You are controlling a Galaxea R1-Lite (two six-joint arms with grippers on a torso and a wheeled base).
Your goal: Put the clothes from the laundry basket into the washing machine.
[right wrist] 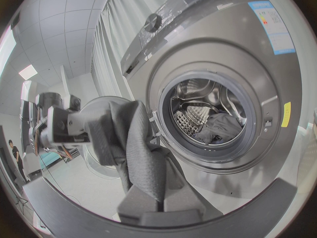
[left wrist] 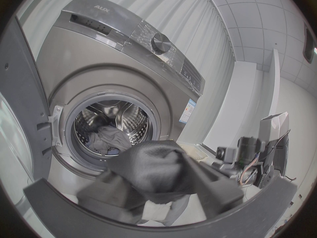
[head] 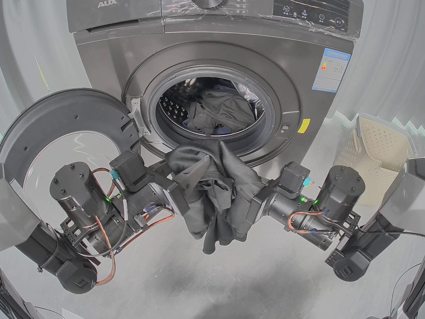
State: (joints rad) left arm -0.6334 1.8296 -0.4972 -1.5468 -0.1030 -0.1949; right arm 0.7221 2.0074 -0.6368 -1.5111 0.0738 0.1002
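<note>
Right end effector clamps garment (head: 217,187) below washing machine (head: 133,54) opening.

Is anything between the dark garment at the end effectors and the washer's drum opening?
Nothing visible blocks it. The garment hangs just before the drum mouth; the door is swung aside to the robot's left. Clothes already inside lie in the bottom of the drum, leaving the mouth free.
</note>
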